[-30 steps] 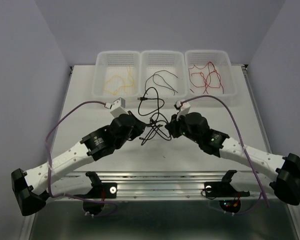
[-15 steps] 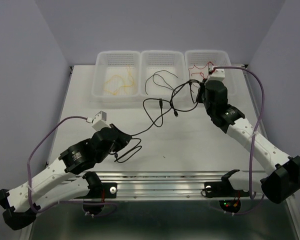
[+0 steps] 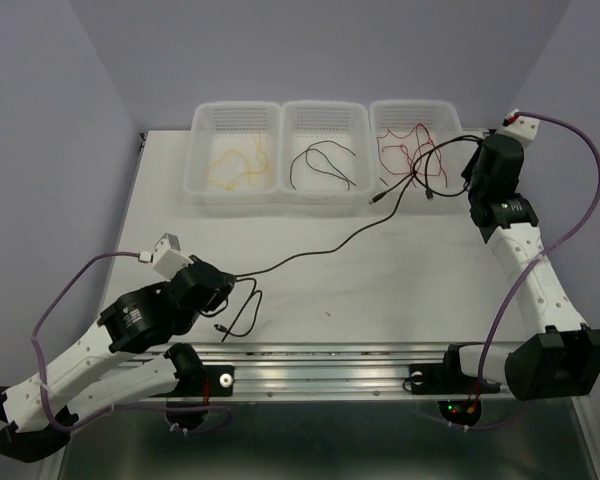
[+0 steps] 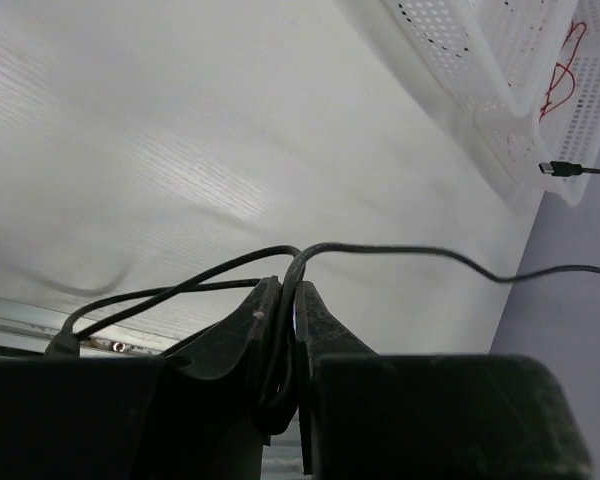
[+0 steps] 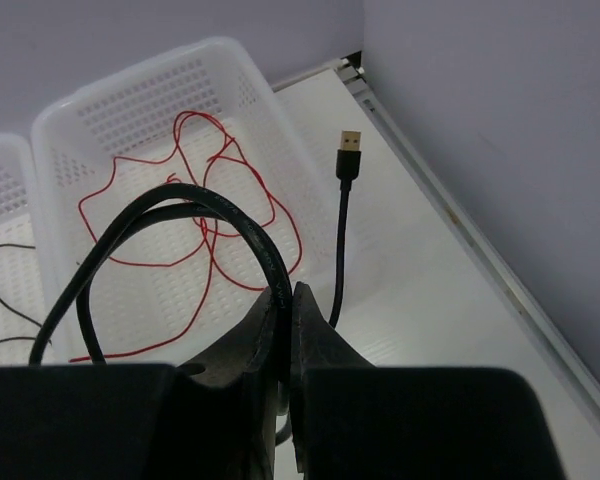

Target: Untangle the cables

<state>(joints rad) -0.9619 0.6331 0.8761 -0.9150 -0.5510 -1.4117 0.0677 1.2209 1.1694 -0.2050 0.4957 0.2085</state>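
Left claw point(image 4: 281, 298) at the worktop's point(image 3: 180, 220) near-left corner and right claw point(image 5: 285, 300) far-right (both pinching black cable point(image 4: 380, 246)) hold it stretched, exposing tangles.

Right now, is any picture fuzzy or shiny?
Left wrist view: a bright glare patch on the white table, and the black left gripper, pinching a thin black cable, looks soft up close. Right wrist view: the black right gripper is soft too, while the thin red wire in the white mesh basket is crisp. Top view: even light, faint shadows.
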